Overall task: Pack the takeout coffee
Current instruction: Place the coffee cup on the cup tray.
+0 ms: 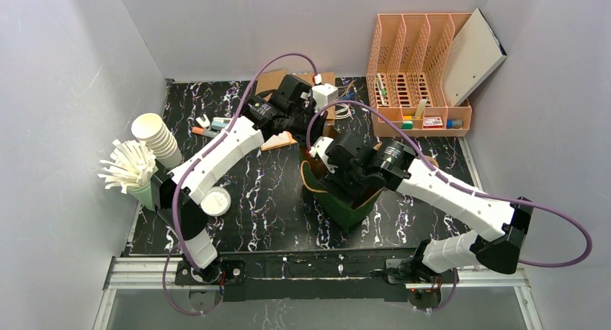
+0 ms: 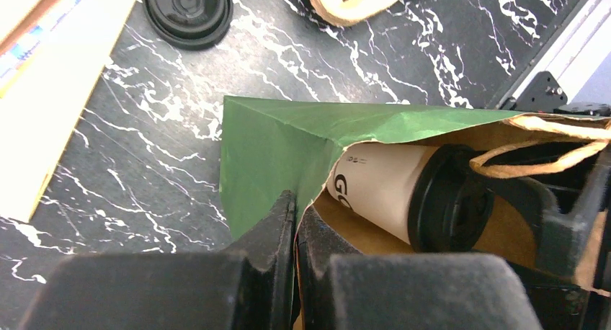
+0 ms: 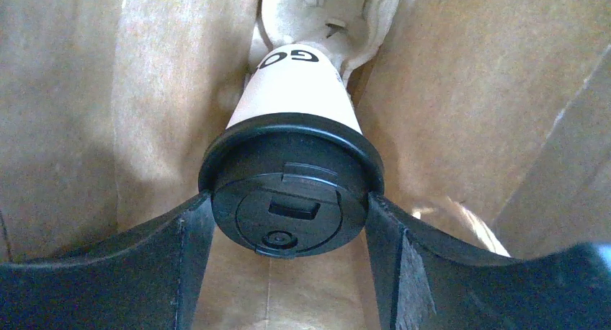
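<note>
My left gripper point(image 2: 295, 200) is fully closed, pinching the rim of the green paper bag point(image 2: 274, 139); the bag sits open on the black marbled table point(image 2: 130, 150). Inside it the coffee cup point(image 3: 295, 92) lies tilted against the brown lining, its black lid point(image 3: 288, 164) toward the opening; my right gripper point(image 3: 288, 209) reaches into the bag, jaws spread wide and pressed on either side of that lid, gripping it. The only print I can read on the white cup is "GO"; the rest is hidden. A spare lid point(image 2: 189, 9) lies on the table beyond the bag.
</note>
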`<state>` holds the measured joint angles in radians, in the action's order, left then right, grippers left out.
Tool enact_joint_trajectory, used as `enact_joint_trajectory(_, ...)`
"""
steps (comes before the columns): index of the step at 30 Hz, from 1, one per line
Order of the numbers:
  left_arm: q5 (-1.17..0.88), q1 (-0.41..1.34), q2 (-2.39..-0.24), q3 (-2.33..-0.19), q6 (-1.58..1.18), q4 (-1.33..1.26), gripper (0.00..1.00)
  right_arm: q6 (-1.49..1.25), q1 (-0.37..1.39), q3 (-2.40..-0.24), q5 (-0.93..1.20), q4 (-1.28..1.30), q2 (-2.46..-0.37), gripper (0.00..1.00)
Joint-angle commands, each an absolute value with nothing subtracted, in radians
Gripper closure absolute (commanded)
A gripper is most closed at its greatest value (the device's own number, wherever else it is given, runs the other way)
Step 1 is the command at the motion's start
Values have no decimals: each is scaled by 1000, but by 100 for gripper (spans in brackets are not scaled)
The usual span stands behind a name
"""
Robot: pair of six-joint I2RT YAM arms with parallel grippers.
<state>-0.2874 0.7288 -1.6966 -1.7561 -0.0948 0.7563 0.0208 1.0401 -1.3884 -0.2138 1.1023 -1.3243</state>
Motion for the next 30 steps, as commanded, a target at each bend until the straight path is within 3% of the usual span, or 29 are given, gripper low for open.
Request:
enact_joint_trajectory(1,-219,746,-1584,-1759,-72,702,100,8,1039,-1407,-301,988,-1318,82)
enact_joint_trajectory(9,-75,787,-1520,-1747,-5,676,100,83,1039,-1237,-434,719,-1230,83)
enact_joint_trajectory(16,26,847,-1448,-1627,33,634,100,21,1039,-1139,-491,682,-1173,84)
enact_joint_trajectory(30,0,851,-1332,-1436,-95,527,100,8,1039,-1033,-490,572,-1137,83)
